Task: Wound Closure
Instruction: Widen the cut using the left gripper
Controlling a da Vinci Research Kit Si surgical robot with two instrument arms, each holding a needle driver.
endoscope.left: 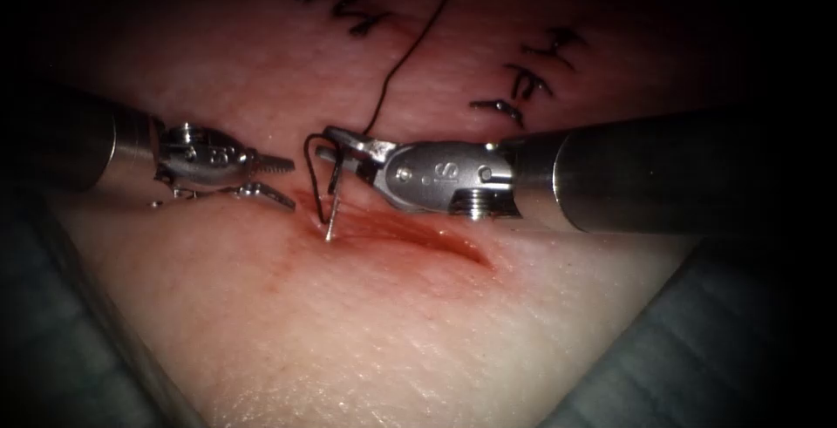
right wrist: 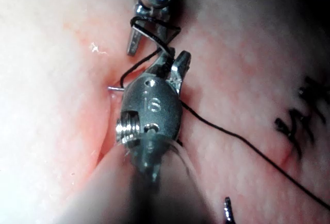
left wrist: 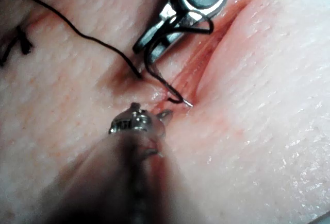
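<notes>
Needle (endoscope.left: 321,180) sits near the centre of the endoscope frame, clear of the right hand's parted jaws, its tip touching the tissue (endoscope.left: 366,323) at the left end of the cut (endoscope.left: 410,232). Thread (endoscope.left: 410,53) runs off toward the upper middle. Left hand (endoscope.left: 270,177), just left of the needle, gapes wide and holds nothing.

You have grey-blue cloth (endoscope.left: 70,341) lying under the tissue at the lower left, and more of that cloth at the lower right. Dark finished stitches (endoscope.left: 336,5) sit at the top left, another row of stitches (endoscope.left: 532,79) at the upper right.
</notes>
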